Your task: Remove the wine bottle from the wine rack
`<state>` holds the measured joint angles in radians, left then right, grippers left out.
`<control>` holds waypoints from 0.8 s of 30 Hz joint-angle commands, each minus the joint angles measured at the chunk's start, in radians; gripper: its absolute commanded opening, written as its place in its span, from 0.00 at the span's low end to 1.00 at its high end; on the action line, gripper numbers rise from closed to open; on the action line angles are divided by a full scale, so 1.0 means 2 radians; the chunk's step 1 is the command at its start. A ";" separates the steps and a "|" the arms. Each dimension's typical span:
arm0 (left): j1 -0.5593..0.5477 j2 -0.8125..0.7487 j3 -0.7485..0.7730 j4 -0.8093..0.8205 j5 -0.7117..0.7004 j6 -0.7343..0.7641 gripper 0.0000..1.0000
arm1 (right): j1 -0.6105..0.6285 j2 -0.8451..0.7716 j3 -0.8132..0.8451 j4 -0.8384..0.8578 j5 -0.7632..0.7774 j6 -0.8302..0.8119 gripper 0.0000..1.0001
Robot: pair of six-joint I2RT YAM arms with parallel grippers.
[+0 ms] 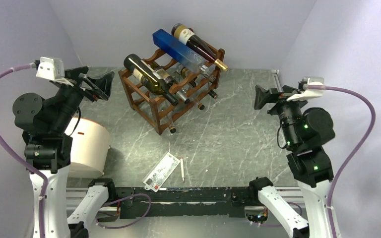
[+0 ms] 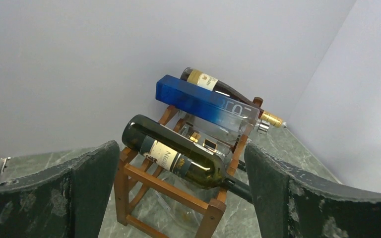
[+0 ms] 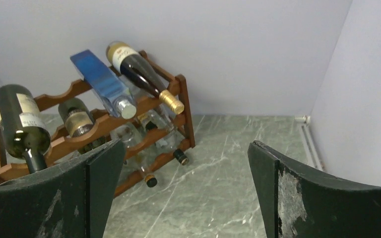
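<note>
The reddish-brown wine rack [image 1: 155,105] stands at the back of the table with several bottles lying in it. On its top tier lie a dark green wine bottle [image 1: 149,79] with a pale label, a blue square bottle [image 1: 178,49] and a dark bottle with a gold cap [image 1: 196,45]. My left gripper [image 1: 98,85] hovers left of the rack, open and empty. In the left wrist view, its fingers [image 2: 89,183] frame the green bottle [image 2: 178,158] from a distance. My right gripper [image 1: 265,96] hangs open and empty, right of the rack [image 3: 187,124].
A white round container [image 1: 87,144] sits by the left arm's base. A printed card [image 1: 161,171] and a pen [image 1: 182,168] lie near the front edge. Clear and dark bottles fill the rack's lower tiers, necks pointing forward. Walls close in behind and at both sides.
</note>
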<state>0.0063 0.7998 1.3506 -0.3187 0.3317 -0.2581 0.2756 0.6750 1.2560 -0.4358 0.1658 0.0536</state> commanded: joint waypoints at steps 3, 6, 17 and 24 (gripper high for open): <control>0.008 0.001 -0.022 0.000 -0.009 -0.019 0.99 | 0.021 0.026 -0.044 0.029 0.041 0.025 1.00; 0.011 0.002 -0.034 0.000 -0.002 -0.027 0.99 | 0.031 0.038 -0.064 0.033 0.060 0.034 1.00; 0.021 0.025 -0.047 -0.045 0.015 -0.052 0.98 | 0.062 0.066 -0.103 0.012 0.086 0.104 1.00; 0.025 0.065 -0.031 -0.112 0.018 -0.062 0.98 | 0.071 0.066 -0.121 0.002 0.074 0.128 1.00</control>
<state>0.0444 0.8902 1.2606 -0.4431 0.3439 -0.3580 0.4065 0.8139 1.0443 -0.4217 0.3145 0.2623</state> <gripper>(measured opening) 0.984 0.997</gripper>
